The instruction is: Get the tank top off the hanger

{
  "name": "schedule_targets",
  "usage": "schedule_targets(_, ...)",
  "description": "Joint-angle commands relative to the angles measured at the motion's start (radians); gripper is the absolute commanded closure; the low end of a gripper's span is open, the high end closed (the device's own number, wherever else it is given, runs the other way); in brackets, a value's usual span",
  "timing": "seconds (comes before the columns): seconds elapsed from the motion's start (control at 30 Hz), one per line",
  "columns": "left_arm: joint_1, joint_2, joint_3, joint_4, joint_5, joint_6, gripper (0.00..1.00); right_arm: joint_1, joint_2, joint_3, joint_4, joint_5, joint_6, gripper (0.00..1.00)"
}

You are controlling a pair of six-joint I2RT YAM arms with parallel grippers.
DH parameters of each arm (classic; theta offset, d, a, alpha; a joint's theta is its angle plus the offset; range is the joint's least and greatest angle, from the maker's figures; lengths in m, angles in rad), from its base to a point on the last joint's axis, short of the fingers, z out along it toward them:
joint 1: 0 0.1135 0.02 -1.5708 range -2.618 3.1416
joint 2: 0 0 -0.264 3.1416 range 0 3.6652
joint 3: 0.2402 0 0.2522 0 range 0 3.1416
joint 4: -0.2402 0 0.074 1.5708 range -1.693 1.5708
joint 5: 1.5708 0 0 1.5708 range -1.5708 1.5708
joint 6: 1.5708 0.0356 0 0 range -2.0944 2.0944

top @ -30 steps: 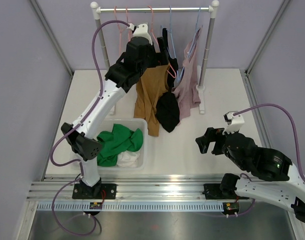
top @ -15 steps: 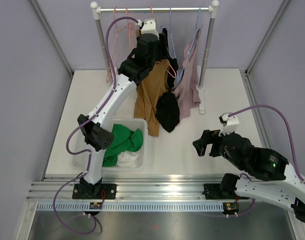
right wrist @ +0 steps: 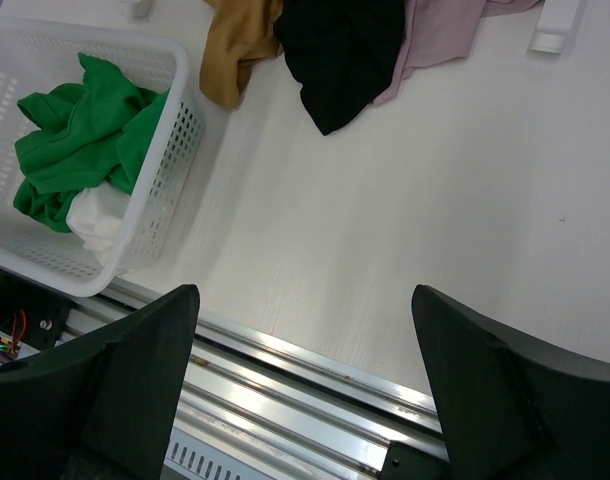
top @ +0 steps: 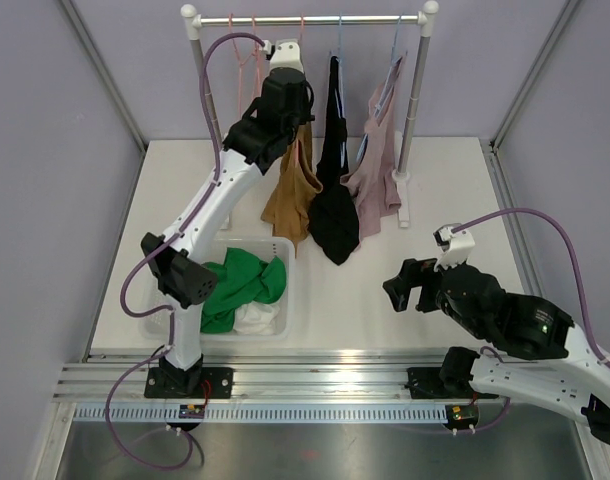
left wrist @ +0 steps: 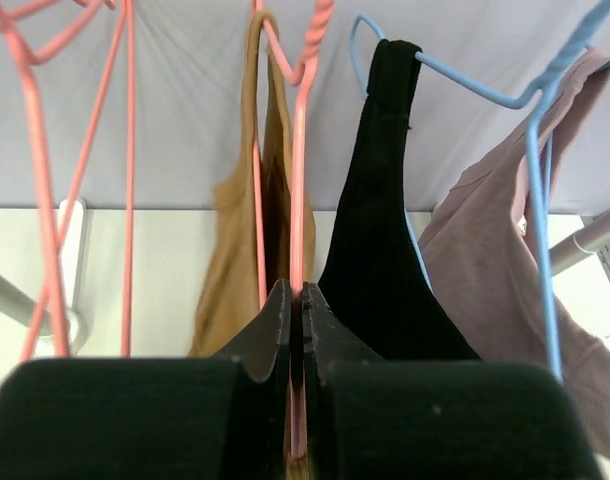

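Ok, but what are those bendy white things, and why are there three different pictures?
Those are two robot arms bolted to a table. Each ends in a gripper, two pinching fingers. One picture looks down from above; the other two come from small cameras on the wrists. The left gripper is pinched shut on a pink hanger carrying a tan tank top on the clothes rail. A black top and a dusty pink top hang beside it. The right gripper is wide open and empty. A white basket holds green clothes.
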Motion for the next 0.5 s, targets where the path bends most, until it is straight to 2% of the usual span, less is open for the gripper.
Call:
schedule_targets(0.0, 0.0, -0.118, 0.018, 0.034, 0.01, 0.015, 1.0, -0.004, 0.014, 0.033, 0.045, 0.005, -0.017, 0.06)
schedule_targets(0.33, -0.002, -0.254, 0.004, -0.015, 0.139, -0.045, 1.0, -0.004, 0.008, 0.058, 0.038, -0.001, -0.018, 0.06)
schedule_targets(0.47, -0.017, -0.345, -0.149, 0.024, 0.171, -0.088, 1.0, -0.004, 0.005, 0.079, 0.033, 0.007, -0.024, 0.05)
